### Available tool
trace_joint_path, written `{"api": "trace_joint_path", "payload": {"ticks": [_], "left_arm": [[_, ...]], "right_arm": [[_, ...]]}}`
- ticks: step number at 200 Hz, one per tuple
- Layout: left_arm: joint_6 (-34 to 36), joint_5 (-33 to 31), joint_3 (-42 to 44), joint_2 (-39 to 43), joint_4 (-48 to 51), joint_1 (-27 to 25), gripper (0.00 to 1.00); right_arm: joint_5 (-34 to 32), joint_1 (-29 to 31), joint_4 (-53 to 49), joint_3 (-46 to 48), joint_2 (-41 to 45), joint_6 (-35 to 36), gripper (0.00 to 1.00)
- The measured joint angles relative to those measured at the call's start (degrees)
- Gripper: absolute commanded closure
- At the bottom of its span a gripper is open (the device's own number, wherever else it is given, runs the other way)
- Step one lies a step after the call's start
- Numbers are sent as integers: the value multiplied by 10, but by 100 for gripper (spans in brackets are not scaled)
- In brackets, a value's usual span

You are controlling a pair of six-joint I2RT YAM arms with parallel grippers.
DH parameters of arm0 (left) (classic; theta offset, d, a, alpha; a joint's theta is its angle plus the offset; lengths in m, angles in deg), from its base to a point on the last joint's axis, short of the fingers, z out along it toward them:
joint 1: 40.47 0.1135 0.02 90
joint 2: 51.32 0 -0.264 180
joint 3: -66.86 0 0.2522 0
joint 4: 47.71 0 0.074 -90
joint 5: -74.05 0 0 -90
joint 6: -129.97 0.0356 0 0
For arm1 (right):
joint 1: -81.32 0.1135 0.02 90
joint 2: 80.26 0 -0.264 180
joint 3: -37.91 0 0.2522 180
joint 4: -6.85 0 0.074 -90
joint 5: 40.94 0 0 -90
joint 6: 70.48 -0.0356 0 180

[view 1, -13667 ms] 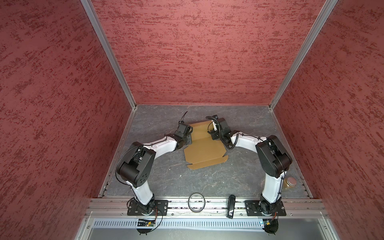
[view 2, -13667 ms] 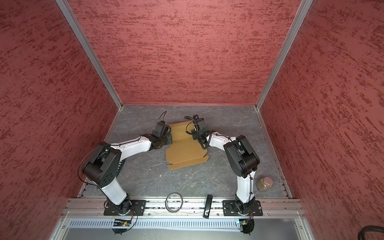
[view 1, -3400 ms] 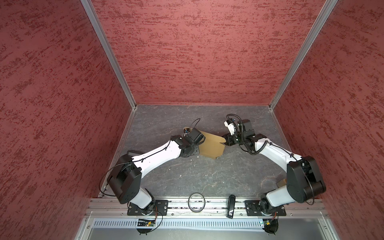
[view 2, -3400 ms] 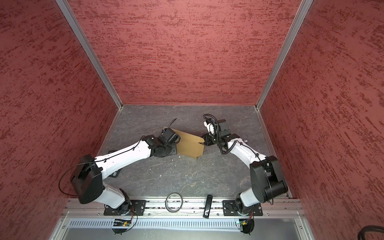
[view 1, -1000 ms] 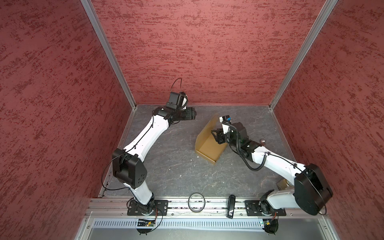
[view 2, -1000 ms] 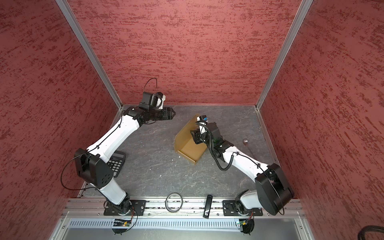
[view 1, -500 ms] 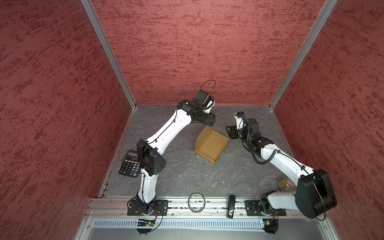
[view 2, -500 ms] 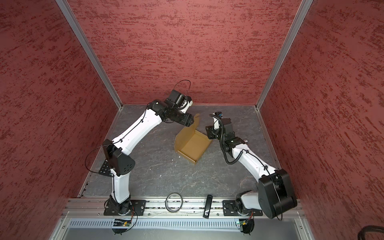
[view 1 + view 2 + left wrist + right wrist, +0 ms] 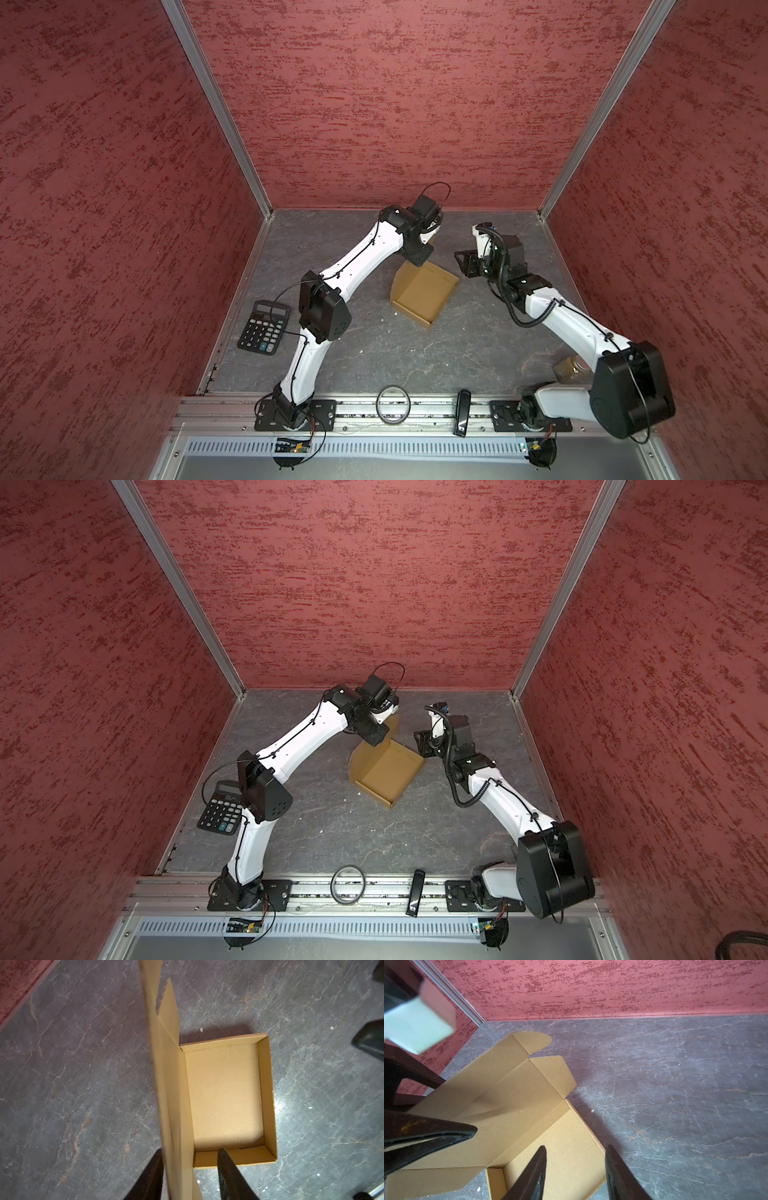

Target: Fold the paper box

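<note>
The left gripper (image 9: 189,1153) has its fingers (image 9: 228,1172) part open, straddling the far end of the upright lid (image 9: 170,1088) of the paper box (image 9: 422,293). One finger sits at the lid's outer face. The other stands clear of the inner face, over the tray's end wall. So no clamp yet by my read, and nothing is truly held.

The right gripper (image 9: 576,1147) has its jaws about half apart and empty. It hovers just beside the tray's far right corner with the tips pointed more sideways than down, not touching as far as I can tell.

The box sits mid-table (image 9: 374,357), a bit toward the far side. The tray floor is flat, the low walls are up, and it is turned so a corner points at the near rail. The lid stands along the tray's left side, its hinge crease running far to near. The ear flaps and tuck flap are not yet folded.

Key relation: the lid is between the left fingers and the tray lies on the inner-finger side, toward the right arm. Closing likely means swinging the lid about that crease, rightward and down over the tray. The left arm is nearer and already placed. The right arm waits across the tray, near where the lid's free edge would land.

From above the left wrist hides most of the lid, so its lean is hard to judge.
</note>
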State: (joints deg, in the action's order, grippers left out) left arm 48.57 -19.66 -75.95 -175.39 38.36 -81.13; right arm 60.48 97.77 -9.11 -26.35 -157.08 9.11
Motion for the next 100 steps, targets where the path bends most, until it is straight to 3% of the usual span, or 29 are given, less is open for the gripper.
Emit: {"api": "trace_joint_path", "payload": {"ticks": [32, 44, 100], "left_arm": [[44, -1, 51, 16, -31, 2, 66], [59, 2, 65, 26, -40, 4, 73], [100, 8, 71, 46, -69, 21, 85]], "right_arm": [[0, -2, 11, 0, -28, 6, 53], [0, -3, 16, 0, -40, 7, 53], [2, -5, 31, 0, -60, 9, 54]]}}
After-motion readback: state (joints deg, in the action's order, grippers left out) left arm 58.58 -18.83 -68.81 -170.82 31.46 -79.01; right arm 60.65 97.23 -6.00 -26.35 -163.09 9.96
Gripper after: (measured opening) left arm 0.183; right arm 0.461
